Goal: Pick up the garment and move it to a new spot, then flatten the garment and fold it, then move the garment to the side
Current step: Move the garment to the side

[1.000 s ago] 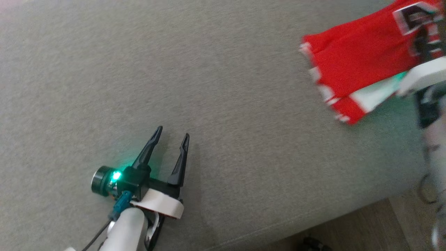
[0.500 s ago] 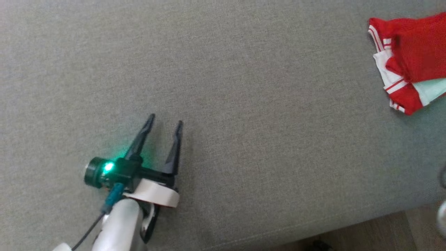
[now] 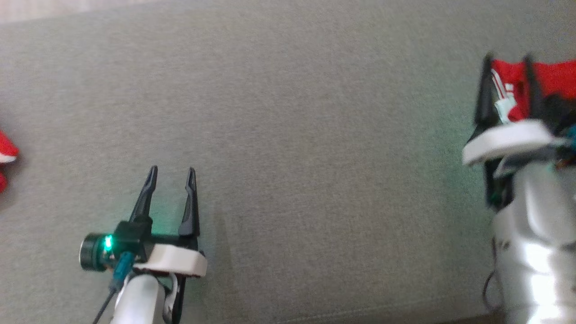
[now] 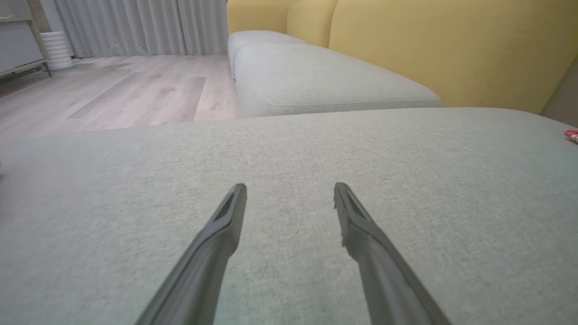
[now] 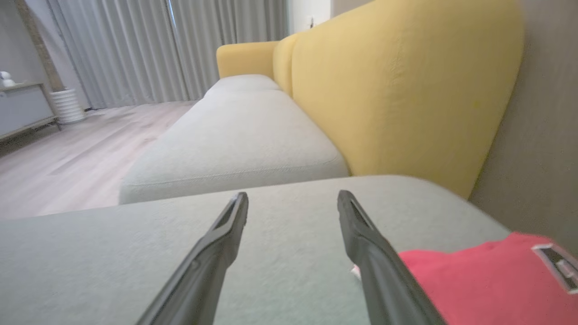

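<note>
Red garment point(image 3: 555, 78) lies at far right of grey cushion point(image 3: 315, 112), w/ yellow backrest point(image 5: 397, 90) beyond in right wrist view. Right gripper point(image 3: 507, 63) sits over garment's edge, fingers wide, nothing pinched btwn them. Left gripper point(image 3: 173, 170) also wide, empty, well apart over bare cushion. Another red bit point(image 3: 5, 155) at head view's left edge.

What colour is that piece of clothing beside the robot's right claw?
The soft fabric garment is red with white trim, seen best in the right wrist view.
</note>
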Motion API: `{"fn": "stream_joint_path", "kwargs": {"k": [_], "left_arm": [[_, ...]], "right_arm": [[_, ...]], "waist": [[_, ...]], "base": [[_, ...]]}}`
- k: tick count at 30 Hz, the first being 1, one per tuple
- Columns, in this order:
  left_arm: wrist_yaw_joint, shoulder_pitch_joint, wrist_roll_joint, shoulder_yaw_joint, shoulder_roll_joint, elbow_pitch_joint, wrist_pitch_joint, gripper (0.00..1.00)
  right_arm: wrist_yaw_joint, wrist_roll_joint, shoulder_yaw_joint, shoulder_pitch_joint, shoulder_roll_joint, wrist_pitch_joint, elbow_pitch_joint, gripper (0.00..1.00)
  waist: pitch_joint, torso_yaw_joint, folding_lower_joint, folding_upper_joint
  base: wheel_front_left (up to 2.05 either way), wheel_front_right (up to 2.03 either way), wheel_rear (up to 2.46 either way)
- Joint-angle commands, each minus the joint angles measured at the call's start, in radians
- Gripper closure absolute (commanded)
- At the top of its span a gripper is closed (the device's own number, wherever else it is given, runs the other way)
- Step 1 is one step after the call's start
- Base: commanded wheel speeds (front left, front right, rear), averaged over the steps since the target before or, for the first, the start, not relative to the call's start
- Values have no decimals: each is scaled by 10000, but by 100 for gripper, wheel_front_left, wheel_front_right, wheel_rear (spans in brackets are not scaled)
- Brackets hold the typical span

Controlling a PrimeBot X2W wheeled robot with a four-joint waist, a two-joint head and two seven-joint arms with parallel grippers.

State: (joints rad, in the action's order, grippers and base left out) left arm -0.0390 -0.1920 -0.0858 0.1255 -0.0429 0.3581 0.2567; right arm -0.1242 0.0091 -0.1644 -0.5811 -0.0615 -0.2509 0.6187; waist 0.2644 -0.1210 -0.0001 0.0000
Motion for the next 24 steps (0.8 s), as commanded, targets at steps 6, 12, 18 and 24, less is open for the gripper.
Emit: {"fn": "stream_joint_path", "kwargs": {"k": [6,12,18,24], "left_arm": [[219,428,-106,-542,-74,-173,51,0],[341,708,-245,-641,-74,-201,51,0],[523,999,-404,-775,-74,-113,51,0],[607,1359,-497,-811,-74,-71,51,0]], "right_arm": [[-65,758,1323,1226,110,-107,-462,0],[-65,1022,1998,2043,111,-108,-561,0],[-65,1210,2486,2479,111,-108,-602,0],[-65,1342,2695,2997,111,-108,-591,0]], "waist": [[-801,745,1,0],[-1169,980,1,0],[-1548,1020,1,0],[-2063,1028,1,0]], "base": [[0,0,0],[0,0,0],[0,0,0],[0,0,0]]}}
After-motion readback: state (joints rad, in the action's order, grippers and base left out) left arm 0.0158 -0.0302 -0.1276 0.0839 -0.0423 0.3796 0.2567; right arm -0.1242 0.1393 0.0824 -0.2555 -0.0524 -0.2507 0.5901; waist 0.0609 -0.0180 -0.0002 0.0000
